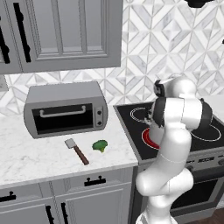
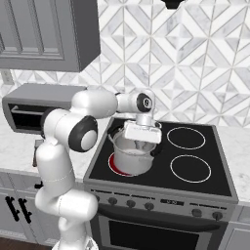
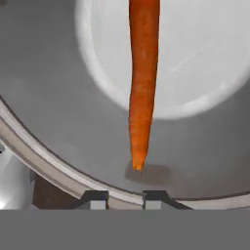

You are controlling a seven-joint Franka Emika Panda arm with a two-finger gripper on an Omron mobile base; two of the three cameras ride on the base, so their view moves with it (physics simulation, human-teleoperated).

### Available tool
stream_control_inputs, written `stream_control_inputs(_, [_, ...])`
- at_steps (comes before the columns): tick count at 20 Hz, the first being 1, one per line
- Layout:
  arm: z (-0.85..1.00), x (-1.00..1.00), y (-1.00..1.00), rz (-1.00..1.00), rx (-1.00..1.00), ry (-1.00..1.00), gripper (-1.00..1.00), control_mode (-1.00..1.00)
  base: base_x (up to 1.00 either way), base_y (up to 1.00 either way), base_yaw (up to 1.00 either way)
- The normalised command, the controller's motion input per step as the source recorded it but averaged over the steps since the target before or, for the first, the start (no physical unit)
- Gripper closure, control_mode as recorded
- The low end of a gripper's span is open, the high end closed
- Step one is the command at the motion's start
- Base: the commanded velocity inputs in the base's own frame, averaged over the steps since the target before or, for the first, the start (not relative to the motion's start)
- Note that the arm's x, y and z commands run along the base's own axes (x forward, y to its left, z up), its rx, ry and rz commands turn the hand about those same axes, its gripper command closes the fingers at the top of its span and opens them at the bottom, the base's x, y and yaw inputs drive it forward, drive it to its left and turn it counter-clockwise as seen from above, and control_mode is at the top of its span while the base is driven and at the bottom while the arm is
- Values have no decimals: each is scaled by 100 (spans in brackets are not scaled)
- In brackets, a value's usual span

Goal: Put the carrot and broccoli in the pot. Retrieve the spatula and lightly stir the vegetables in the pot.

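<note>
1. A simulated kitchen: white marble counter (image 1: 26,162) under grey upper cabinets (image 1: 61,33), a chevron-tiled backsplash (image 2: 195,63), and a black glass stove (image 2: 219,185) with ring burners.
2. In the left base view a grey toaster oven (image 1: 65,109) sits at the back of the counter, at about 10 o'clock from the picture's middle.
3. The spatula (image 1: 77,151) lies flat on the counter in front of the toaster oven, grey blade toward the wall, reddish-brown handle pointing toward 5 o'clock.
4. The broccoli (image 1: 100,145) rests on the counter just beside the spatula, at its 3 o'clock side, apart from it and near the stove's edge.
5. The pot (image 2: 132,157) stands on the stove's near left burner, which glows red beneath it; in the right base view it sits at roughly 6 o'clock from the picture's middle.
6. The gripper (image 2: 141,141) hangs directly over the pot's open mouth, pointing down into it.
7. In the hand view the carrot (image 3: 142,83) runs from 12 o'clock down toward 6 o'clock inside the pot (image 3: 58,161), its tapered tip nearest the fingertips (image 3: 97,199).
8. The two fingertips stand parted, with a gap between them, and the carrot's tip stops short of them, touching neither; the gripper (image 3: 124,200) is released and grasps nothing.
</note>
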Motion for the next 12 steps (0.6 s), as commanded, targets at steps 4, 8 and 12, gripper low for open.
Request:
stream_control_inputs(4, [2,-4,20,3,0,0,-100,-100,0,0,0])
stream_control_inputs(8, [51,-36,14,1,0,-1,-100,-100,0,0,0])
stream_control_inputs(12, [94,-51,41,0,0,-7,-100,-100,0,0,0])
